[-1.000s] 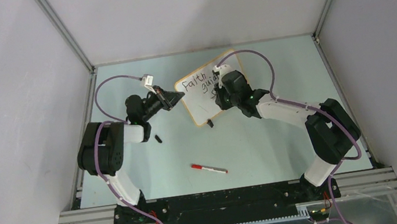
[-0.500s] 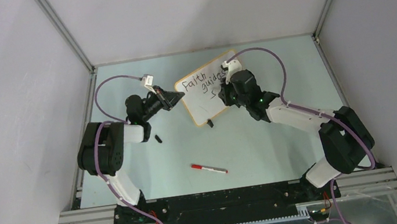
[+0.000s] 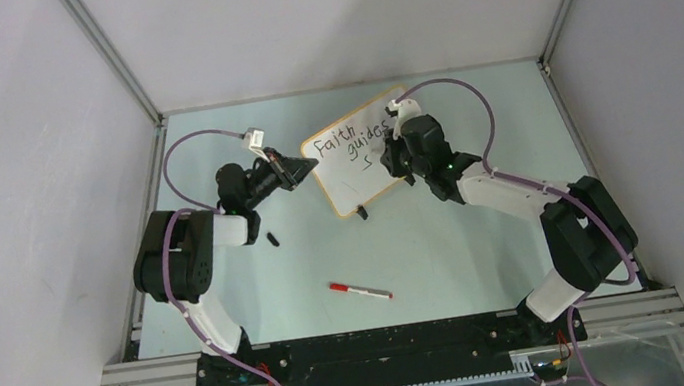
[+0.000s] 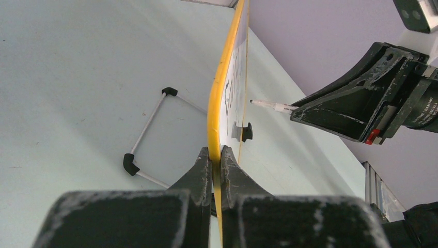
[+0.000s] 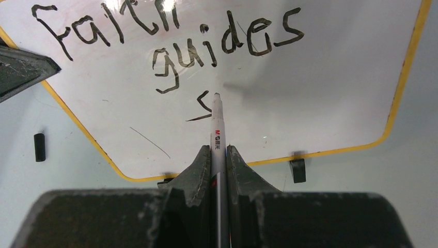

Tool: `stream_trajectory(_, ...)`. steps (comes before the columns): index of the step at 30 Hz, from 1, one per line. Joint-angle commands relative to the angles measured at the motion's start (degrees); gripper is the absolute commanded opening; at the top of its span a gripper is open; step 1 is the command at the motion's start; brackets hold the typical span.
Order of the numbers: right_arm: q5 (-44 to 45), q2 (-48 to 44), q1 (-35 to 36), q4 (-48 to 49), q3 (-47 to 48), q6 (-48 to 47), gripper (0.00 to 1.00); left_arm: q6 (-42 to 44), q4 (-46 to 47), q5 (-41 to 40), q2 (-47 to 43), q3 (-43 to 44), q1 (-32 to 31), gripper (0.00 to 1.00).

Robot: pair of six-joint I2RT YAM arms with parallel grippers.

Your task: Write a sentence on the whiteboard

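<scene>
We see our right gripper, clamped on the marker, has swung aside, so the sentence ahead of its tip reads "faith guides s", "steps" unfinished, while our left gripper pinches the whiteboard by its edge.

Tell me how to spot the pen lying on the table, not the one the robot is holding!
Look at the green table, toward the middle of its near edge. A thin pen lies there, alone. It has a red end, and nothing holds it, unlike the marker pinched in the right claw at the whiteboard.
</scene>
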Motion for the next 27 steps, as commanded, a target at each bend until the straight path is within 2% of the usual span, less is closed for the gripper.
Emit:
stream_trajectory(1,-0.97,1.01,-0.02,0.96,3.07,0.48,0.00,5.92,-2.22,-1.77,-0.91,0.23,0.24,0.00)
stream_trajectory(27,-0.25,3.38,-0.13,-0.46,4.42,-0.34,0.00,5.97,-2.34,-1.90,-0.99,0.15,0.21,0.00)
